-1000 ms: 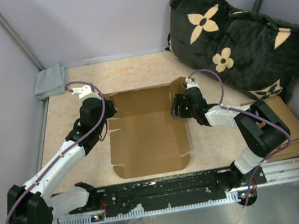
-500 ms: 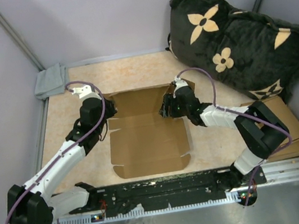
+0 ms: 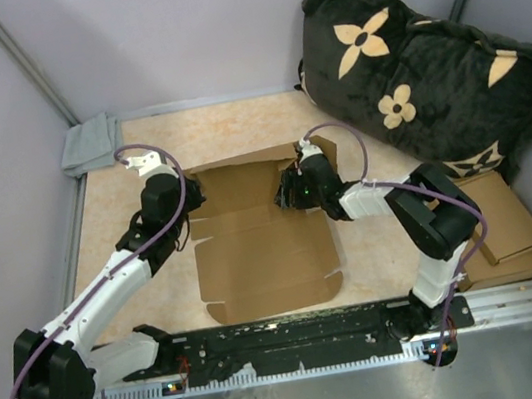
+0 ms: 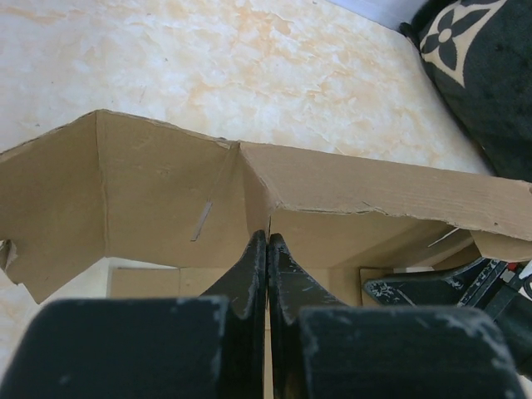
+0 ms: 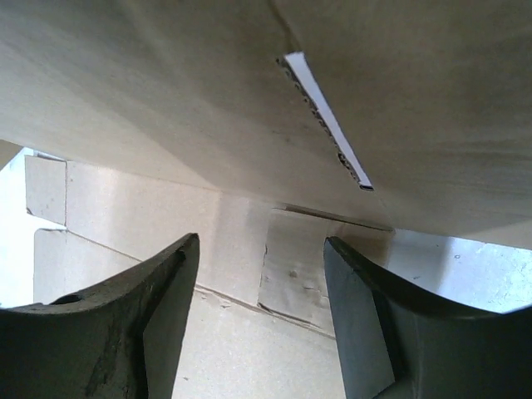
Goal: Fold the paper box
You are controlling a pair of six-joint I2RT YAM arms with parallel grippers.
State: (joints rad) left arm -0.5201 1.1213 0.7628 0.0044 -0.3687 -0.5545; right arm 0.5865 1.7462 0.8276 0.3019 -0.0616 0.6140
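Observation:
The paper box (image 3: 263, 245) lies open on the table, a brown die-cut cardboard sheet with its back and side flaps partly raised. My left gripper (image 3: 190, 197) is at the box's back-left corner. In the left wrist view its fingers (image 4: 252, 270) are shut on the thin edge of an upright flap (image 4: 166, 191). My right gripper (image 3: 287, 194) reaches over the box's back right part. It stands open (image 5: 259, 249), nothing between its fingers, with a slotted cardboard panel (image 5: 208, 100) leaning just above and ahead of it.
A large black pillow (image 3: 428, 72) with beige flowers fills the back right corner. A stack of flat cardboard pieces (image 3: 508, 227) lies at the right edge. A grey cloth (image 3: 90, 144) sits at the back left. Grey walls enclose the table.
My right gripper has moved left from the box's right side to over its back part, staying open. The box's back right flap has shifted slightly. The left arm has held still.

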